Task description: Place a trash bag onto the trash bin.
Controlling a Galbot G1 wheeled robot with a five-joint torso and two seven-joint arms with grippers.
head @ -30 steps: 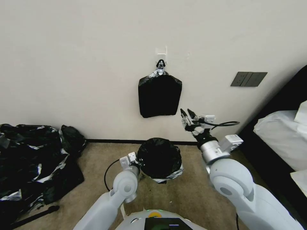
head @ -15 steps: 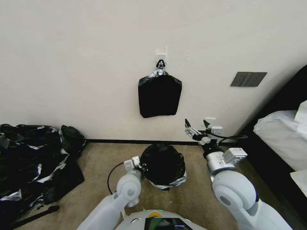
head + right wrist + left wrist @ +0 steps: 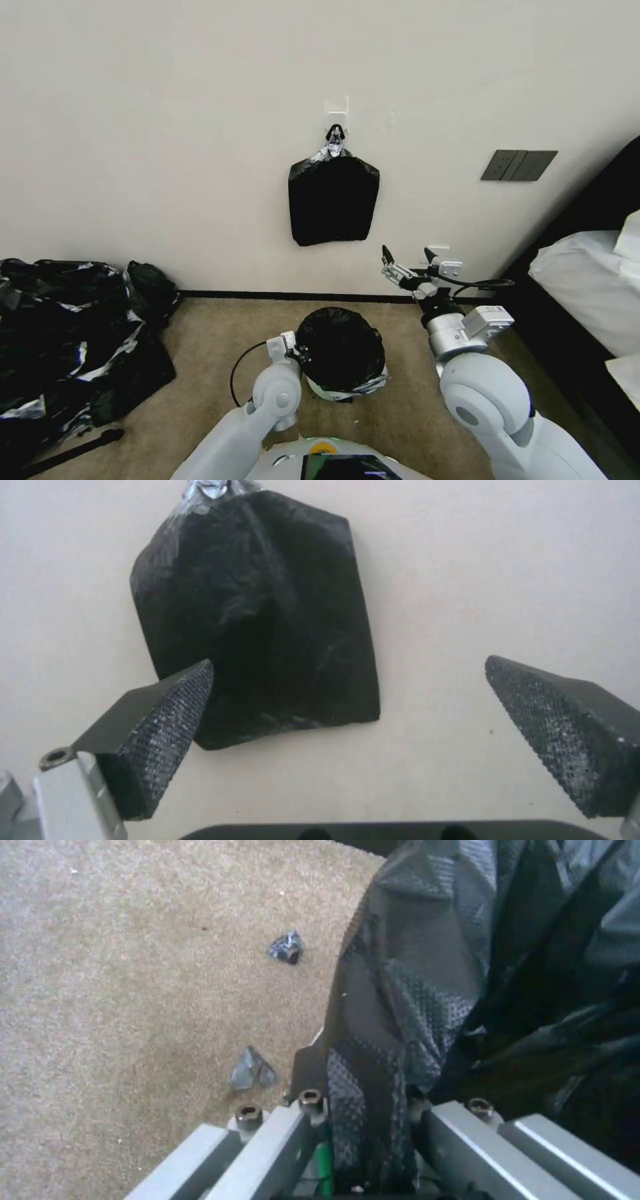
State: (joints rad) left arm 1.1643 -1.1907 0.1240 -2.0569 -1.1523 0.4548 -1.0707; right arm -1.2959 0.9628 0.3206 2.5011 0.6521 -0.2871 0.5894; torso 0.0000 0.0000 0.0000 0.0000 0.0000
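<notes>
The trash bag (image 3: 341, 347) is draped over the trash bin (image 3: 320, 392), its left edge pinched by the left gripper (image 3: 298, 352); the right gripper (image 3: 407, 257) is held raised with fingers spread. Seating the rim is judged next.

Ahead of my camera, a flat black bag stack (image 3: 333, 203) hangs from a metal clip (image 3: 335, 135) on the cream wall (image 3: 167, 133). A dark grey switch plate (image 3: 519, 165) is mounted on the wall further right. At far left I see a large heap of black plastic (image 3: 67, 340) with silvery patches lying on the beige carpet (image 3: 200, 347). White bedding (image 3: 587, 287) occupies the right edge. Two small dark scraps (image 3: 287, 947) lie on the carpet.
</notes>
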